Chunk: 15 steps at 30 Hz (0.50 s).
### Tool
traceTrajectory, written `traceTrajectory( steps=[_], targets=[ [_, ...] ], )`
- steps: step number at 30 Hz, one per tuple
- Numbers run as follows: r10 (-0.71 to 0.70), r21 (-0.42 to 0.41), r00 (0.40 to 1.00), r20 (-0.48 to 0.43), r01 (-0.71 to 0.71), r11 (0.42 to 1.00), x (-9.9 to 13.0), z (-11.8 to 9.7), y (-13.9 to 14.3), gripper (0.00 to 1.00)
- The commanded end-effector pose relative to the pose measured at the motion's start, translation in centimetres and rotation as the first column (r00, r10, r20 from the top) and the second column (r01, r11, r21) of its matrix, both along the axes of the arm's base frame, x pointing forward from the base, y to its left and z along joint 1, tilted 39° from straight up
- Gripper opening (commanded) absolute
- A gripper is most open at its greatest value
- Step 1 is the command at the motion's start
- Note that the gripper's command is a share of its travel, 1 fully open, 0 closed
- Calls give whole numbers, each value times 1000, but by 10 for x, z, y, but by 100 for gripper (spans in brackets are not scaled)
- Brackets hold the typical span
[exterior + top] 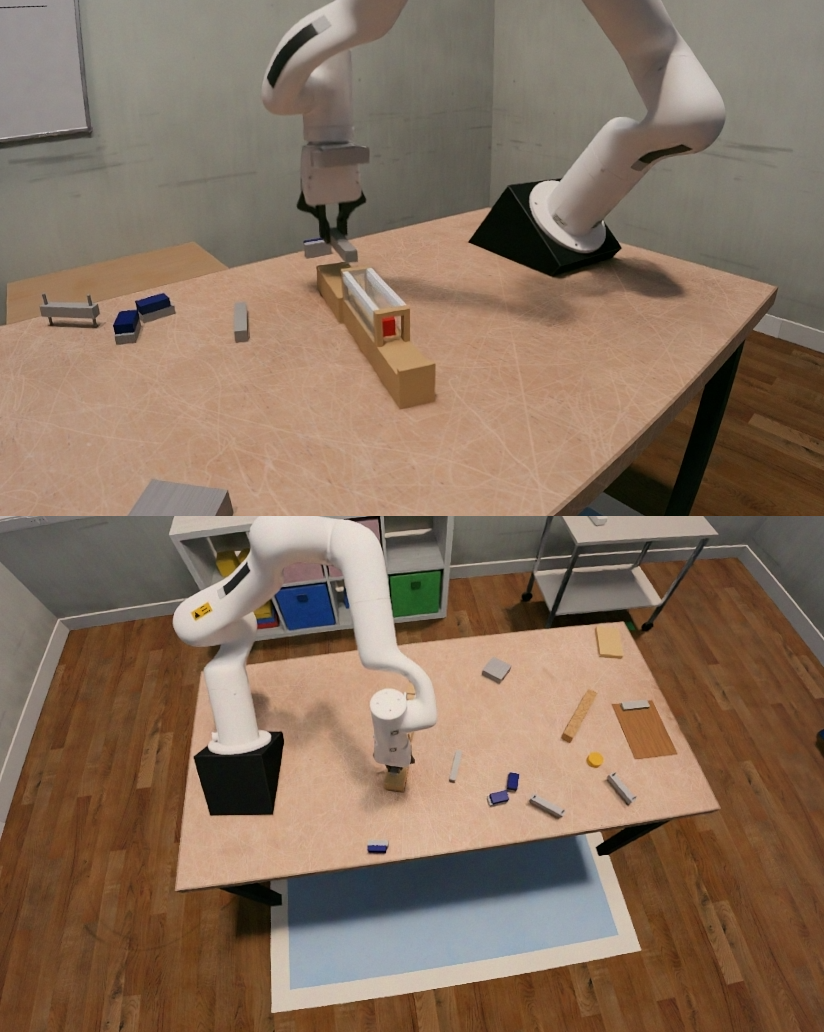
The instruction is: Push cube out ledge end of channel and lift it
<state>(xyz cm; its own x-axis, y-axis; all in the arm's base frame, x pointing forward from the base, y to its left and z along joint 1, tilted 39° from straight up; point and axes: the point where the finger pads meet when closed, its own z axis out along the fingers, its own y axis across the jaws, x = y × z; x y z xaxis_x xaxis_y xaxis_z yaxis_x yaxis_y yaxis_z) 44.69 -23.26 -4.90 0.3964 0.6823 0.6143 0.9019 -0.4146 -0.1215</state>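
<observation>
The channel (372, 299) is a tan block with clear walls and a wooden frame at the near end in the exterior view. The red cube (389, 326) sits inside it at that framed end, beside the short ledge (406, 370). The short ledge with its raised lip (331, 276) is at the near end. My gripper (332, 235) hangs just above the far, long-ledge end, shut on a grey bar (344, 247) that points downward at a slant. In the top view my gripper (398, 765) and arm hide most of the channel; only its tan end (395, 780) shows.
A second grey bar (240, 320) lies left of the channel. Two blue blocks (141, 312) and a grey pegged rail (69, 310) lie further left. A blue-topped block (316, 247) lies behind my gripper. A grey block (180, 498) sits at the near edge. A wooden stick (578, 715) and board (643, 729) lie far right.
</observation>
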Motion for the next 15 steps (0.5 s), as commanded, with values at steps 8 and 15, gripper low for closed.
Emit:
traceTrajectory(
  steps=[8, 15],
  targets=[
    [-3, -3, 1000, 8, 3, 1000, 4, -18, 15, 0],
    [-3, -3, 1000, 8, 3, 1000, 6, -28, 23, 0]
  ],
)
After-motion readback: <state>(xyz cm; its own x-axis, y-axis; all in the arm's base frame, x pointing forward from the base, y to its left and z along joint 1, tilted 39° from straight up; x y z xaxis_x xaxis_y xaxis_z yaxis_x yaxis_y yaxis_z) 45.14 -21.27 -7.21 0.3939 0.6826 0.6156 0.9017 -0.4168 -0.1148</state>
